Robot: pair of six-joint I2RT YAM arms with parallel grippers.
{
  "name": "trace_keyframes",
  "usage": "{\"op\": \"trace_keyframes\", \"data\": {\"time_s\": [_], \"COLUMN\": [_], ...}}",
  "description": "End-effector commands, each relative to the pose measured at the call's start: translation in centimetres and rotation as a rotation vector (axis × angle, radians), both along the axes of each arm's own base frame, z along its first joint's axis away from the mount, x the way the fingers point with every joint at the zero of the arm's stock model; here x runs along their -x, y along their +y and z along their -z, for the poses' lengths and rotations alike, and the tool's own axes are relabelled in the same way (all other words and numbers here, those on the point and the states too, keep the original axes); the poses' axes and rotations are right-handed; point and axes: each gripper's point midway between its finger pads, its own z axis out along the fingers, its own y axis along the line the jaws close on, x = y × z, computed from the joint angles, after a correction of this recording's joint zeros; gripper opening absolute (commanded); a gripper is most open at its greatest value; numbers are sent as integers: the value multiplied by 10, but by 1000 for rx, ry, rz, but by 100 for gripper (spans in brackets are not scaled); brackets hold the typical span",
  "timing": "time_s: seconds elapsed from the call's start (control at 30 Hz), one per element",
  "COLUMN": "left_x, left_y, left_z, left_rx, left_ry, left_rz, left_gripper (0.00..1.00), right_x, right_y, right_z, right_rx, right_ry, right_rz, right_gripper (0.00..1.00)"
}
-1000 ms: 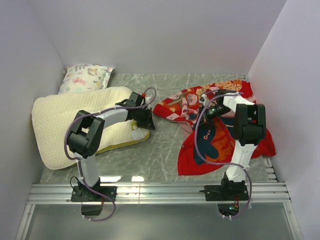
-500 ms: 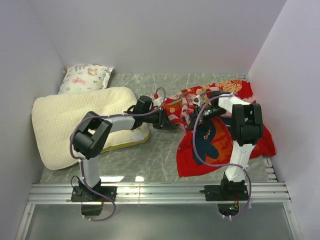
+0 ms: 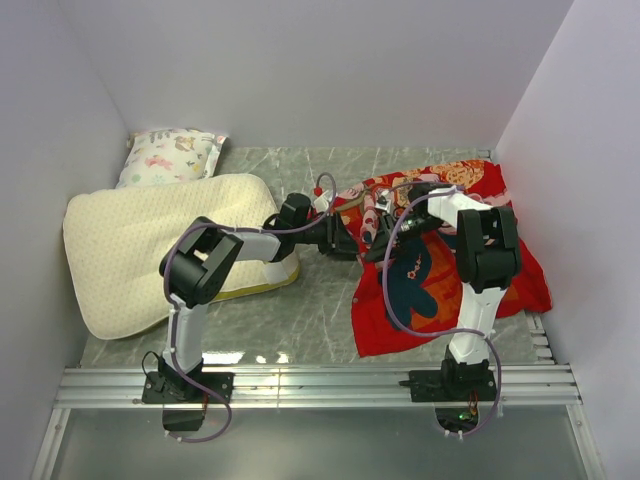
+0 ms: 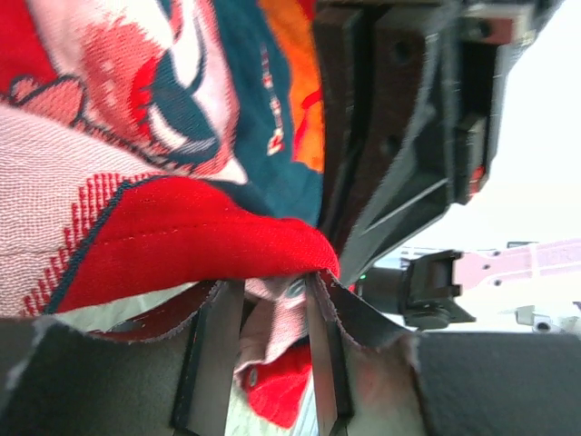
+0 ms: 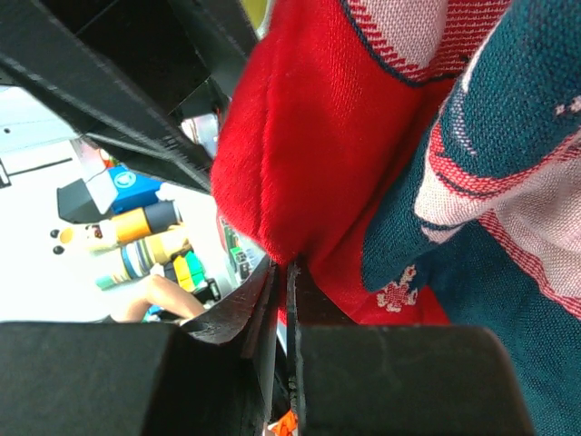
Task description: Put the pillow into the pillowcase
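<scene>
The cream quilted pillow [image 3: 140, 240] lies at the left, with nothing gripping it. At the right, the red cartoon-print pillowcase [image 3: 450, 285] is spread out and bunched at its left edge. My left gripper [image 3: 350, 243] reaches across to that edge; in the left wrist view it [image 4: 272, 304] stands open, with a pink fold of the pillowcase [image 4: 172, 232] hanging loosely between its fingers. My right gripper [image 3: 380, 238] faces it at close range and is shut [image 5: 283, 272] on a pinch of red pillowcase [image 5: 336, 136] edge. The right gripper's black fingers [image 4: 399, 136] show at the upper right of the left wrist view.
A white animal-print pillow [image 3: 170, 157] sits in the far left corner behind the cream pillow. Pale walls close in the left, back and right. A metal rail [image 3: 320, 385] carrying both arm bases runs along the near edge.
My left arm has swung right, from the pillow's edge to the pillowcase's left edge, and its jaws went from shut to open. The right gripper drew the held fabric slightly left.
</scene>
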Motion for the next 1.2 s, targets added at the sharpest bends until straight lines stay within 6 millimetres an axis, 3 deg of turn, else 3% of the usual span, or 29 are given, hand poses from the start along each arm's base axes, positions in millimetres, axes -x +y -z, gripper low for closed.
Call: {"op": "trace_keyframes", "data": {"time_s": [0.0, 0.13, 0.27, 0.4, 0.5, 0.7, 0.73, 0.9, 0.93, 1.17], "left_x": [2, 7, 9, 8, 9, 10, 10, 8, 7, 6], "left_y": [-10, -14, -19, -19, -15, -10, -10, -14, -15, -16], "left_z": [-29, -41, -32, -17, -12, -1, -1, -7, -6, -4], "left_rx": [106, 172, 143, 93, 52, -27, -32, -34, -37, -32], "left_ry": [-50, -45, -25, 8, -7, -25, -24, -42, -42, -30], "left_rz": [34, 51, 57, 55, 58, 62, 63, 68, 67, 66], "left_gripper": [39, 41, 37, 10, 3, 1, 1, 0, 1, 1], "right_x": [1, 0, -1, -4, -9, -22, -22, -22, -23, -20], "right_y": [4, 4, 5, 3, -2, -3, -1, 6, 7, 11], "right_z": [-3, -1, -7, -7, -1, 10, 10, 17, 14, 0], "right_rx": [-27, -23, -40, -32, 5, 134, 152, 277, 288, 274], "right_ry": [16, 20, 15, 14, 19, -52, -71, -162, -182, -219], "right_rz": [-1, 2, 0, 3, 27, 53, 45, 12, 11, -10], "right_gripper": [2, 2, 4, 15, 22, 39, 54, 58, 75, 76]}}
